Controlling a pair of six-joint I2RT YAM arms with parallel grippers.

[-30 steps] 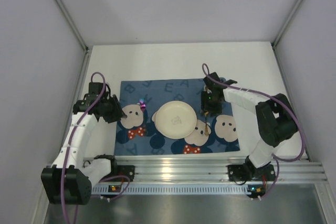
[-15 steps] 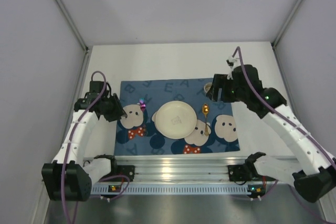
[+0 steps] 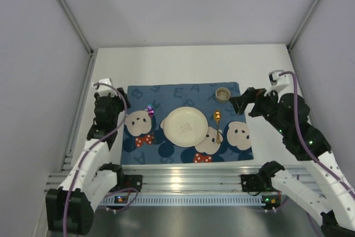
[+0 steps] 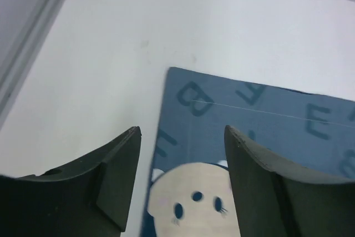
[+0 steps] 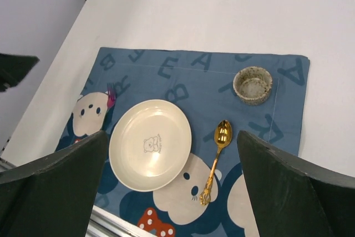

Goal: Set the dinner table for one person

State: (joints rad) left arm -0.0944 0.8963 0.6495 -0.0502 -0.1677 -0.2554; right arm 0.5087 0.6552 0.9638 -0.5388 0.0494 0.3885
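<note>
— Jaws?
— Left gripper (image 4: 183, 137), right gripper (image 5: 172, 135): both apart, empty.
— Tabletop (image 5: 194, 15)?
— White, fills frame centre; placemat (image 5: 183, 70) carries plate (image 5: 150, 144), gold spoon (image 5: 218, 154) right, speckled cup (image 5: 252, 84) upper right, pink utensil (image 5: 111, 95) left. Setting apparently nearly complete.

Lab test booth: bare white walls (image 3: 194, 9), aluminium mounting rail (image 3: 188, 177).

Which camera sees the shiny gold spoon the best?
The right wrist camera. It shows the whole spoon up close, lying on the blue mat just right of the plate. The top camera shows it too, but tiny. The left wrist camera misses it, seeing only a mat corner and table.
</note>
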